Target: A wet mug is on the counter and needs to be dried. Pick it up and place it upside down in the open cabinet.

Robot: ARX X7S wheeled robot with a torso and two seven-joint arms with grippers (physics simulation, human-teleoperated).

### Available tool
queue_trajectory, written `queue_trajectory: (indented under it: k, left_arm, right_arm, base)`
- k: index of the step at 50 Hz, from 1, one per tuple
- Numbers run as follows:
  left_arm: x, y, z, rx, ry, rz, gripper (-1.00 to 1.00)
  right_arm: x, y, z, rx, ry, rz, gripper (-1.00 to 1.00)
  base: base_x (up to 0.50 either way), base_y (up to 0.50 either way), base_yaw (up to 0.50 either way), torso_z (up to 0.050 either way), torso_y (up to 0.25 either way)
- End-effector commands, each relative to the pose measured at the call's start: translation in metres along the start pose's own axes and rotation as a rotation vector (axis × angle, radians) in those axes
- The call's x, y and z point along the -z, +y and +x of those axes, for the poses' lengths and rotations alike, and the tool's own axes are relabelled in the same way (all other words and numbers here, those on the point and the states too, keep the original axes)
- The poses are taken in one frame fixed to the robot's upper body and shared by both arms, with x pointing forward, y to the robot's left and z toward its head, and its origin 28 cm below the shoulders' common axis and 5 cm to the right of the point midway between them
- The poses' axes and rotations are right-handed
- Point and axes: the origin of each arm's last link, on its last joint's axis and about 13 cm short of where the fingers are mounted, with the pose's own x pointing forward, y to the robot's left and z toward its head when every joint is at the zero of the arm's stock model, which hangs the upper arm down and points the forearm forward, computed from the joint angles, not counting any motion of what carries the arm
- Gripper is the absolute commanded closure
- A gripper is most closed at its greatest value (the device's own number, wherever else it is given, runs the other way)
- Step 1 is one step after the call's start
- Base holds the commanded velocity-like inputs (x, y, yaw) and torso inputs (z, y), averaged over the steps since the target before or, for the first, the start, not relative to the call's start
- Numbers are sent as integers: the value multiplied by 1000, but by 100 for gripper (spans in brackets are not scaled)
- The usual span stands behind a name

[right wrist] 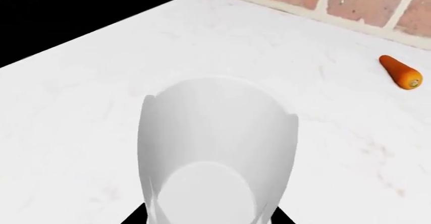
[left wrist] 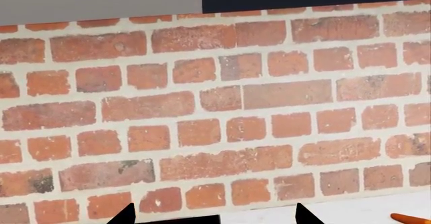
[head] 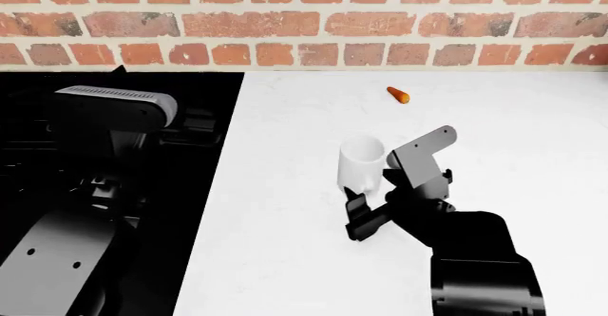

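Note:
The white mug (head: 361, 161) stands upright on the white counter (head: 285, 245), just right of the black stovetop. My right gripper (head: 367, 201) reaches it from the near side. In the right wrist view the mug (right wrist: 215, 148) fills the space between the two dark fingertips (right wrist: 135, 217), which lie against its walls on both sides; the right gripper (right wrist: 209, 218) is shut on it. My left gripper (left wrist: 215, 216) is open with nothing between its tips and faces the brick wall. The open cabinet is out of view.
A small orange carrot piece (head: 398, 95) lies on the counter beyond the mug, near the brick wall (head: 304, 17). The black stovetop (head: 204, 209) covers the left side, with my left arm (head: 114, 117) above it.

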Motion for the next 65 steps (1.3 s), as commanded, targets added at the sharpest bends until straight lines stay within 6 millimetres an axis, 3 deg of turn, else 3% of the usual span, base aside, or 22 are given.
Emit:
queue_trajectory:
  k: [1,16,49,65]
  left_arm:
    - [-1,0,-1,1,-3,-2,-100]
    - [-3,2,-2,-2,-8,-4,-100]
    - [-9,4,0,-5,-23,3,-100]
    - [-7,4,0,-3,-24,0,-100]
  right_arm:
    - [0,1,0,-5,1,-8,100]
    - [-7,2,-8,10,-20,-34,100]
    - [-100,-7,-79,149,-247,-212,100]
    - [-125,-3,-107,187,-286,-283,100]
  base:
    - [0,0,0,0,0]
    - [0,0,0,0,0]
    - [0,0,0,0,0]
    - [0,0,0,0,0]
